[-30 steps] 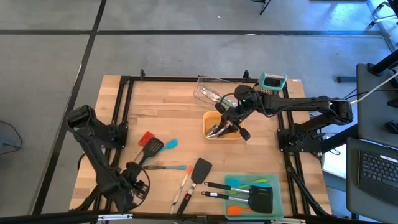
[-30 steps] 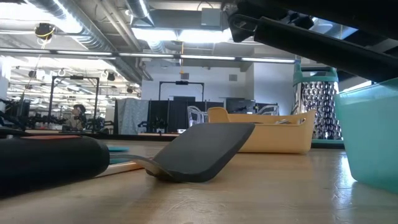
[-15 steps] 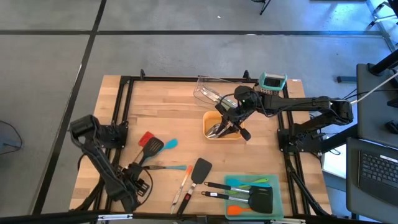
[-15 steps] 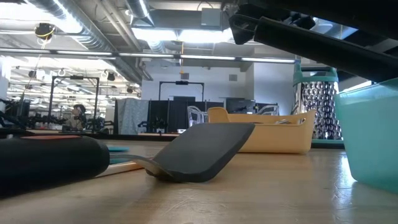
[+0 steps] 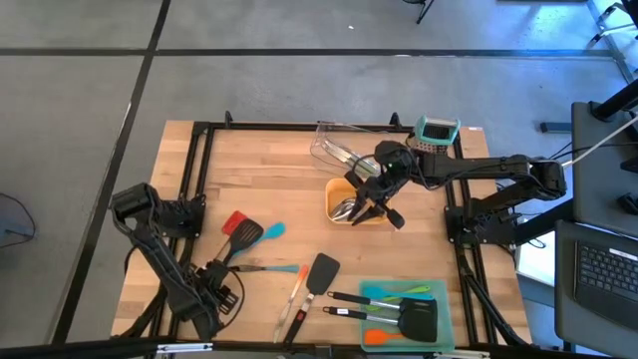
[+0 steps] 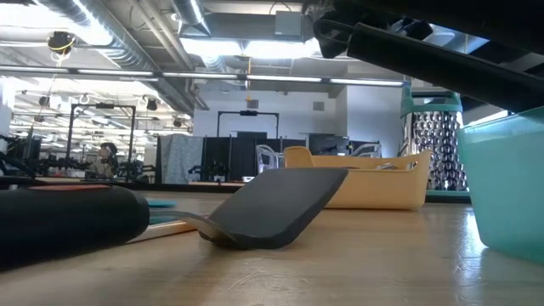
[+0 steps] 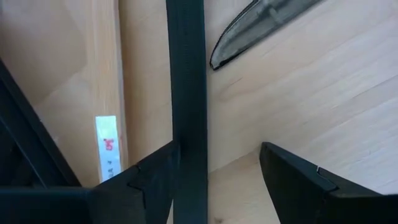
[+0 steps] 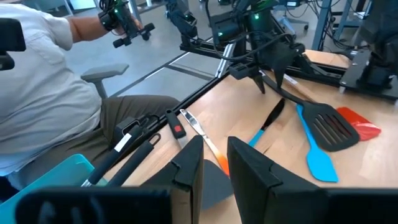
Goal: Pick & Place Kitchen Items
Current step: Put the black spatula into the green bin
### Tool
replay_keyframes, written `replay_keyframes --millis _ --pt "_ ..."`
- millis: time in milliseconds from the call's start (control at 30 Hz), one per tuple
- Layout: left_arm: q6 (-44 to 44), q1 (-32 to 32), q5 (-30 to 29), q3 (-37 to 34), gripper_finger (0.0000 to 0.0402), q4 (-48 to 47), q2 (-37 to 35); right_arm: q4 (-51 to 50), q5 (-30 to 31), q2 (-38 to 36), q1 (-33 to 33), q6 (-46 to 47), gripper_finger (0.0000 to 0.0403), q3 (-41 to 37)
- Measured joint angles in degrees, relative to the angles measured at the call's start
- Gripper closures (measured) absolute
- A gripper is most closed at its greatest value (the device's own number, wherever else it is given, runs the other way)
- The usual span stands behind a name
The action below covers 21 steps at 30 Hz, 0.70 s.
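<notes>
the right gripper (image 5: 371, 204) hangs over the orange rectangular tray (image 5: 336, 211), which sits toward the table's far right part, just in front of the clear plastic tray (image 5: 329, 147). its fingers (image 8: 249, 169) stand close together with a narrow gap showing between them; whether they pinch anything cannot be told. a few steel utensils (image 5: 349, 206) lie inside the orange tray below the gripper. the steel box grater with teal top (image 5: 436, 131) stands at the far right edge of the wooden tabletop (image 5: 259, 175).

the left gripper (image 5: 221, 276) has come down low near the front left corner, fingers (image 7: 292, 174) spread apart, nothing between them.

on the bare tabletop left of centre lie a red slotted silicone spatula (image 5: 234, 221), a black slotted spatula (image 5: 244, 237) and a light blue silicone spatula (image 5: 271, 230), close together. nearer the front edge lie a blue-handled tool with a dark blade (image 5: 269, 268), an orange-handled tool (image 5: 297, 289) and a solid black turner (image 5: 321, 272).

the teal-green tray (image 5: 446, 321) at the front right corner holds black spatulas (image 5: 419, 315), a green tool (image 5: 417, 290) and an orange tool (image 5: 377, 337).

a seated person in a white shirt (image 8: 43, 93) shows in the right wrist view beyond the table's front edge.
</notes>
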Motion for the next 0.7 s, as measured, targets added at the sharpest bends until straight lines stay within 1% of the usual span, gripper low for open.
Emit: replay_keyframes --millis 100,300,533,700 --pt "0.5 0.0 -1.2 0.3 0.0195 -1.4 0.2 0.0 0.0 0.0 0.3 0.0 0.0328 0.0" --pt "1.1 0.1 -0.6 -0.1 0.0208 -7.0 0.6 0.8 0.0 -0.1 0.3 0.0 0.0328 0.0" --pt "0.7 0.1 -1.1 -1.6 0.0216 -6.0 0.4 0.8 -0.4 -0.1 0.3 0.2 0.0328 0.0" --pt "0.5 0.0 -2.0 -3.7 0.0227 -2.2 -0.2 0.7 -0.4 -0.1 0.4 0.2 0.0328 0.0"
